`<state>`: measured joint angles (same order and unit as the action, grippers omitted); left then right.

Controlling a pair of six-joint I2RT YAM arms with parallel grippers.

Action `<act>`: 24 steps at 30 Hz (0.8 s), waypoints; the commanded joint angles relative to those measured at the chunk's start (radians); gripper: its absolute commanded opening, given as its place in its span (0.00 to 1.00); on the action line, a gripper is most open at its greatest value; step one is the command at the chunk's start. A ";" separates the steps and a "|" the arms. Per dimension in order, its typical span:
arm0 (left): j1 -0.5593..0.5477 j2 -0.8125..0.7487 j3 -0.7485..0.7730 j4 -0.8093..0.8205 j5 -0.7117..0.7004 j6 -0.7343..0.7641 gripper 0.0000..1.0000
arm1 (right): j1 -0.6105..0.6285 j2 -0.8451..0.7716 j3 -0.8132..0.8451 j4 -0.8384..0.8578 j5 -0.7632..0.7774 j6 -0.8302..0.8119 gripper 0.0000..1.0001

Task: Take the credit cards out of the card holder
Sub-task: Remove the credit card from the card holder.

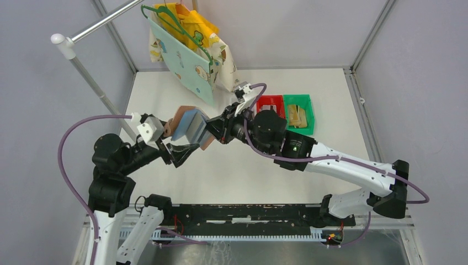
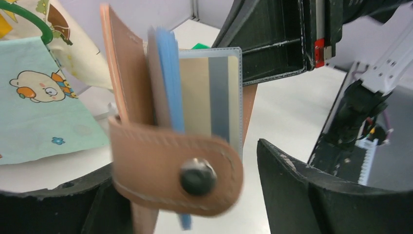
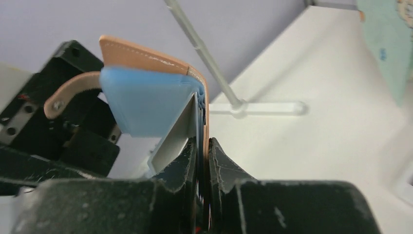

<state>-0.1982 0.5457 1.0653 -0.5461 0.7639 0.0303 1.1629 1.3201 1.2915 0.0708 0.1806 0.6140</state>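
Note:
The salmon-pink card holder (image 1: 187, 124) hangs open in the air between both arms. My right gripper (image 1: 212, 131) is shut on its edge; the right wrist view shows the fingertips (image 3: 192, 151) pinching the pink cover (image 3: 146, 53) and the light blue pockets (image 3: 146, 102) together. My left gripper (image 1: 179, 153) is open, and the holder's snap strap (image 2: 175, 170) sits between its spread fingers (image 2: 302, 190). A clear sleeve shows a gold-tan and grey-silver credit card (image 2: 207, 97) still inside. Other tan cards (image 1: 297, 117) lie in the green bin.
A red bin (image 1: 269, 104) and a green bin (image 1: 302, 100) stand at the back right. Patterned cloth bags (image 1: 187, 55) hang on hangers from a metal rail (image 1: 94, 25), just behind the card holder. The rail's pole (image 1: 102, 94) stands at the left.

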 commanded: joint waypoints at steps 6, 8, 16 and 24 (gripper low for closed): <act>-0.003 -0.037 -0.069 0.052 0.012 0.217 0.80 | 0.073 0.151 0.274 -0.374 0.259 -0.190 0.00; -0.003 -0.037 -0.084 0.058 0.000 0.207 0.79 | 0.089 0.167 0.300 -0.378 0.266 -0.195 0.00; -0.003 -0.038 -0.142 0.088 -0.084 0.168 0.74 | 0.127 0.185 0.360 -0.388 0.297 -0.212 0.00; -0.003 0.000 -0.117 0.083 -0.189 0.151 0.45 | 0.137 0.142 0.329 -0.397 0.278 -0.243 0.00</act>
<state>-0.2001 0.5182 0.9134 -0.5003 0.6525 0.1795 1.2915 1.5177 1.6028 -0.3695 0.4576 0.3950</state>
